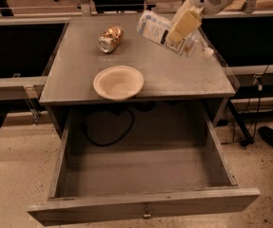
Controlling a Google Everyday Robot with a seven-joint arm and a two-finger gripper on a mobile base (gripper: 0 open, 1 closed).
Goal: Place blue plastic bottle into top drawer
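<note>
The blue plastic bottle [167, 32] is clear with a white-bluish label and a white cap at its lower right end. It hangs tilted in the air above the back right of the table [193, 80]. My gripper [181, 26] comes in from the top right and is shut on the bottle's middle, with a yellowish finger [184, 23] across the label. The top drawer [141, 175] is pulled fully open below the table's front edge. Its inside is grey wood, and a small metal knob [147, 214] sits on its front panel.
A cream bowl [118, 82] stands near the table's front edge, left of centre. A gold-brown can [110, 39] lies on its side at the back left. A black cable [108, 132] lies inside the drawer at its back left. Dark benches stand on both sides.
</note>
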